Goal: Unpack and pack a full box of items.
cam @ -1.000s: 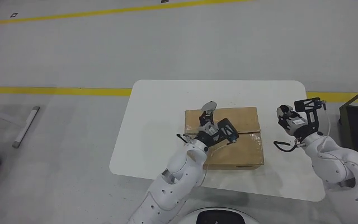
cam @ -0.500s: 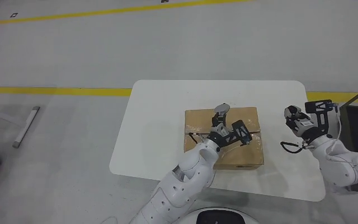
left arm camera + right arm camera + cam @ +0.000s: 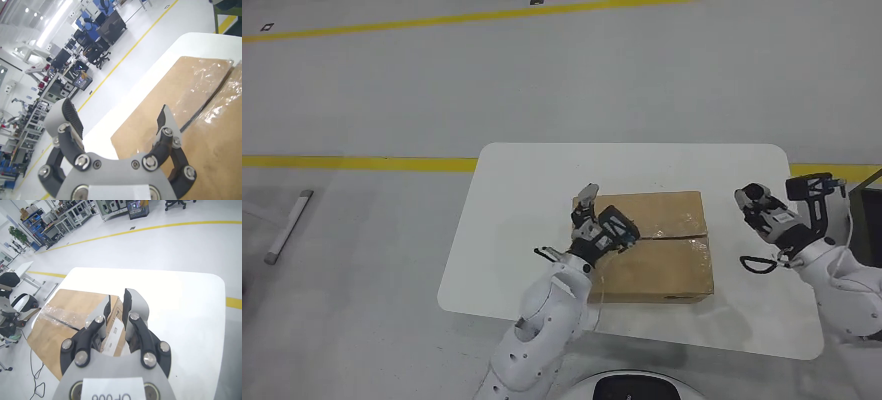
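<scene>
A brown cardboard box point(image 3: 662, 260) lies shut on the white table point(image 3: 532, 180), with clear tape along its top seam point(image 3: 677, 237). My left gripper point(image 3: 602, 208) hangs open over the box's left end. In the left wrist view one of the fingers point(image 3: 166, 121) is above the box point(image 3: 189, 98) near its corner, and the left gripper point(image 3: 115, 117) holds nothing. My right gripper point(image 3: 750, 196) hovers off the box's right side, above bare table. The right wrist view shows the right gripper point(image 3: 117, 302) shut to a narrow slit, empty, pointing at the box point(image 3: 75, 306).
Bare table point(image 3: 170, 291) lies behind and to both sides of the box. A dark frame point(image 3: 867, 215) stands just past the table's right edge. A grey bar point(image 3: 289, 225) lies on the floor far to the left.
My left gripper has swung from the middle of the box top back toward the box's left end. The right gripper has shifted slightly beside the box.
</scene>
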